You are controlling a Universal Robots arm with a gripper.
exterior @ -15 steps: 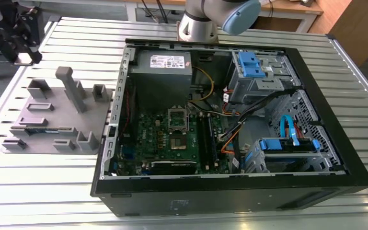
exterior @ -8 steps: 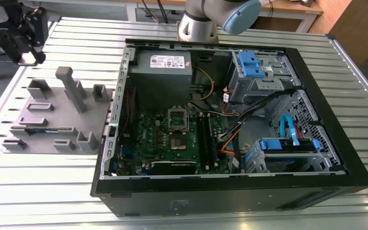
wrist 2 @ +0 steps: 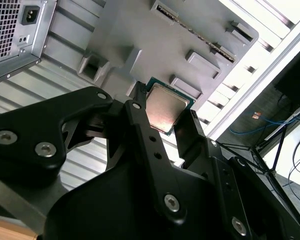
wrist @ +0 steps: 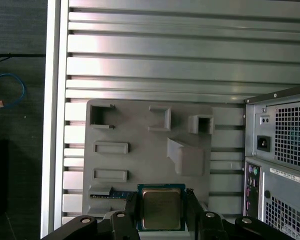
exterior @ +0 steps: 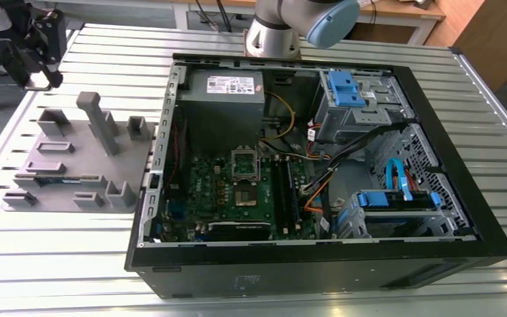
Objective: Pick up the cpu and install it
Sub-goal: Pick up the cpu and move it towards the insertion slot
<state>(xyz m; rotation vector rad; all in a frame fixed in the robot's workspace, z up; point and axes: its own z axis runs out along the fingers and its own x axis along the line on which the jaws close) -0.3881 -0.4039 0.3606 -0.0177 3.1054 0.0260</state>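
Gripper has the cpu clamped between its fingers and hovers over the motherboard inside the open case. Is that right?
Not quite. The gripper does have the cpu clamped between its fingers, but it hovers over the grey parts tray on the table beside the computer case, not inside it. The first wrist view shows this.

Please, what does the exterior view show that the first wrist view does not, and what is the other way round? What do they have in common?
Exterior view: the open inside of the computer case, with its green board and blue drive brackets.
First wrist view: the cpu, gripped between the two fingers, and the power socket on the back of the case.
Both: the grey parts tray, the slatted metal table and the computer case beside the tray.
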